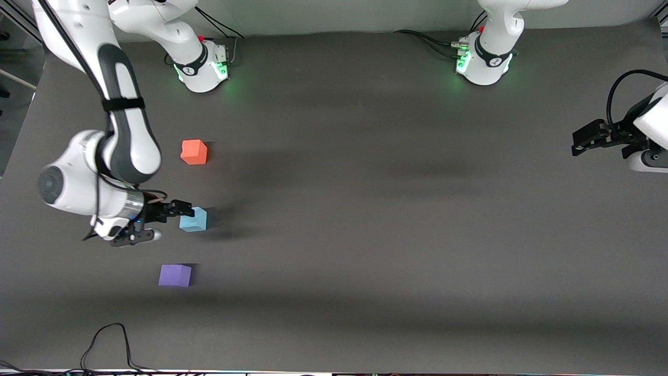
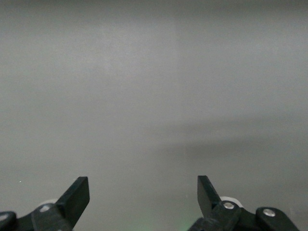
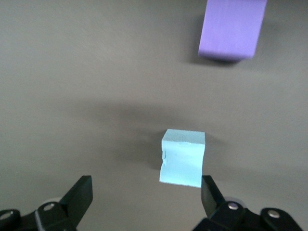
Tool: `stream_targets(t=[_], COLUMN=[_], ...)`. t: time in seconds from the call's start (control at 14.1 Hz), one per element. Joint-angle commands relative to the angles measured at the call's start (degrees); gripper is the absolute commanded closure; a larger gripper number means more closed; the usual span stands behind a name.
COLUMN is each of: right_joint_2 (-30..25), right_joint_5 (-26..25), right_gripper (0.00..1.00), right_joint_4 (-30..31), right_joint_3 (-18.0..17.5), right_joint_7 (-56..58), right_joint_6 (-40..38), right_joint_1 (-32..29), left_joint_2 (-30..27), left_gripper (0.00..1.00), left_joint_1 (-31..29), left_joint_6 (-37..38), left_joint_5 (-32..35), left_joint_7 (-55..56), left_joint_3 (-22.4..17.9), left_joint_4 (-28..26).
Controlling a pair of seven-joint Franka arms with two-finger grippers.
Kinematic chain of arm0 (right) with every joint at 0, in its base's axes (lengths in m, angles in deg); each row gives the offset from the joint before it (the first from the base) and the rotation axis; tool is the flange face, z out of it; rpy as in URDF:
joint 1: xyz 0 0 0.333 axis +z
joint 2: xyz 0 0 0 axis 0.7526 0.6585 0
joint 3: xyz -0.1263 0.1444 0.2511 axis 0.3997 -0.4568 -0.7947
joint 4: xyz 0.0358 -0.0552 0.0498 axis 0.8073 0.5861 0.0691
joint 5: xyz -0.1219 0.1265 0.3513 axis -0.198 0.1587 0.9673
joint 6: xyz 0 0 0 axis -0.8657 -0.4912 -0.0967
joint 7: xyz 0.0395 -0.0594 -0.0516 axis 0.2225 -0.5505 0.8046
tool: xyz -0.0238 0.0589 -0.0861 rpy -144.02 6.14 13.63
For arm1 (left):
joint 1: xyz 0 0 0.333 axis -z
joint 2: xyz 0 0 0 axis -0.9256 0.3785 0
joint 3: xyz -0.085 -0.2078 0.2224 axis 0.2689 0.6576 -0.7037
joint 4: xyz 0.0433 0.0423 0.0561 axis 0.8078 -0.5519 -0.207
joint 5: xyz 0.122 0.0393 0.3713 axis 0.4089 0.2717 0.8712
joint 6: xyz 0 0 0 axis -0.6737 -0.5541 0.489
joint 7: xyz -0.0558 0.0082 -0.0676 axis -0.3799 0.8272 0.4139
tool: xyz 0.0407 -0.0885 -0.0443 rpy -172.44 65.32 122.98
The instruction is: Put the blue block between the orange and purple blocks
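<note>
The blue block [image 1: 193, 220] rests on the dark table [image 1: 365, 209], nearer to the front camera than the orange block [image 1: 194, 152] and farther from it than the purple block [image 1: 175, 275]. The three make a rough line at the right arm's end of the table. My right gripper [image 1: 171, 223] is well above the table near the blue block and open. In the right wrist view the blue block [image 3: 183, 159] lies just ahead of the right gripper [image 3: 145, 187], close to one fingertip [image 3: 208, 190] and not gripped, with the purple block [image 3: 232, 29] past it. My left gripper [image 1: 589, 138] waits at the left arm's end, open [image 2: 143, 185] and empty.
Both arm bases [image 1: 203, 68] [image 1: 482, 62] stand on the table's edge farthest from the front camera. A black cable [image 1: 107, 339] loops on the edge nearest it. Bare table spreads between the blocks and the left arm's end.
</note>
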Motion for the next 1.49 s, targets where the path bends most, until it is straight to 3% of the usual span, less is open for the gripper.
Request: stream_targets(t=[0.0,0.14,0.43,1.0,1.07,1.14,1.28,1.42], right_joint_2=[-7.2,-9.3,-9.6,-8.8,-8.5,-9.2,-10.2,-12.9], right_joint_5=[-7.2,-10.6,-11.1,-10.9,-10.9,-11.1,-14.6,-15.6], right_gripper=[0.0,0.0,0.0,0.0,0.0,0.0,0.0,0.0], right_joint_4=[-2.1,-7.5,-19.9,-24.5,-24.5,-23.8,-21.7,-18.8], right_joint_3=[-1.2,-1.0,-0.6,0.4,-1.1,-6.2,-9.7,-20.1], right_joint_7=[-7.7,-10.9,-11.5,-11.2,-11.5,-11.3,-11.6,-11.8], right_joint_6=[-5.2,-11.6,-23.7,-24.6,-24.7,-25.0,-26.3,-26.1], right_joint_1=[1.9,3.8,3.3,3.0,1.0,-2.8,-5.4,-15.2], left_joint_2=[-0.5,-0.5,-0.5,-0.5,-0.5,-0.5,-0.5,-0.5], left_gripper=[0.0,0.0,0.0,0.0,0.0,0.0,0.0,0.0], left_joint_1=[0.5,0.5,0.5,0.5,0.5,0.4,0.4,0.5], left_joint_6=[-0.9,-0.9,-0.9,-0.9,-0.9,-1.0,-0.9,-0.9], left_joint_5=[-0.4,-0.4,-0.4,-0.4,-0.4,-0.4,-0.3,-0.3], left_joint_7=[-0.6,-0.6,-0.6,-0.6,-0.6,-0.6,-0.6,-0.6], left_joint_3=[-0.4,-0.4,-0.4,-0.4,-0.4,-0.4,-0.4,-0.4], left_joint_4=[-0.7,-0.7,-0.7,-0.7,-0.6,-0.7,-0.7,-0.7])
